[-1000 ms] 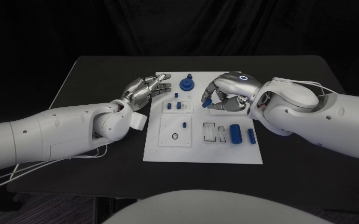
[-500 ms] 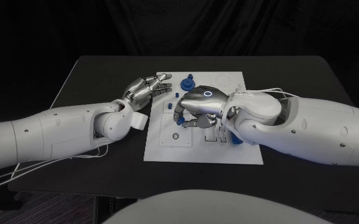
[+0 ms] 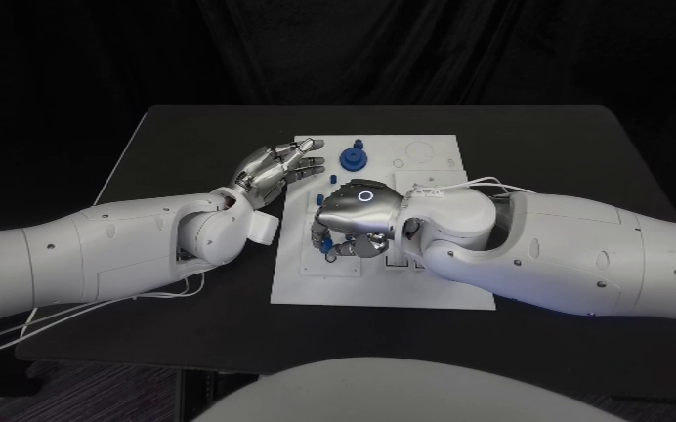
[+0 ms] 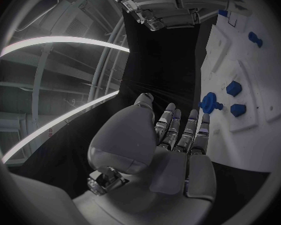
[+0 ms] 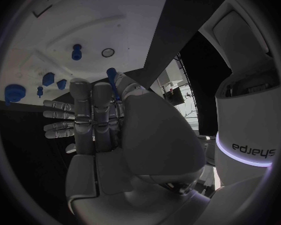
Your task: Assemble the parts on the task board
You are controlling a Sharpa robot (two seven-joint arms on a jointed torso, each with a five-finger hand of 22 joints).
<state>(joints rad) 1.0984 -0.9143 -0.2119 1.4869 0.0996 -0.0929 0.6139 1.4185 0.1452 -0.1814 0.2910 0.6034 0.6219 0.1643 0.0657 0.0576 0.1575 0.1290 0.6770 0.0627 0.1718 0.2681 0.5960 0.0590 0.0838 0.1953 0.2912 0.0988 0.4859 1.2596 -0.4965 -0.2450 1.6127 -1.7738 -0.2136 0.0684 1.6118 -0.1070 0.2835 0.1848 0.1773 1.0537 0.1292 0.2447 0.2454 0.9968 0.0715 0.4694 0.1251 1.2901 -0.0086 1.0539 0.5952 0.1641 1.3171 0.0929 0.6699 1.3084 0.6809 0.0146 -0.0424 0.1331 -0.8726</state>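
On the black bench [image 3: 184, 139] you have the flat white rectangular task board [image 3: 338, 290] lying between the two arms. Your right robot hand [image 3: 353, 219] sits low over the board's left-middle area, knuckles up, its fingers curled under. The right wrist view shows a small slender blue peg [image 5: 112, 80] pinched between the thumb and the fingertips, its rounded end standing out past them toward the board. Whether the peg touches the board cannot be told.

Your left robot hand [image 3: 274, 170] rests just beside the board's left edge near its far corner, palm open and fingers [image 4: 178, 130] apart and extended, holding nothing. From the left wrist view its fingertips point toward the round blue knob-shaped part [image 4: 209, 103] on the far end of the board; they stay apart from it.

You will also note the same knob-shaped part [image 3: 351, 157] in the head view at the board's far edge, with smaller blue parts [image 3: 331, 180] just beside it, nearer to the right robot hand.
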